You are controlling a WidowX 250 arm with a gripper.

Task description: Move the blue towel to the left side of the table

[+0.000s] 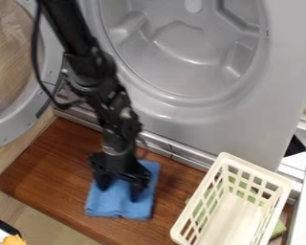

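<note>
At the far left I see the round door (21, 120) of a grey machine, swung open, and below it, in the corner, a small orange piece (14, 240) (I can't make out what it lies in). Next comes the brown wooden table (47, 160), its left part reaching toward that door. My arm (95, 72) slants down from the top edge, and at its end my gripper (120, 192) points down over the blue towel (120, 208), fingers spread apart; whether they touch the cloth I can't tell. The towel lies near the middle of the table, left of the basket. Behind it stands the grey machine (181, 119) with its round opening. On the right sits the cream slotted basket (280, 181), with something green (280, 229) showing through its slots and poking out beside it.
</note>
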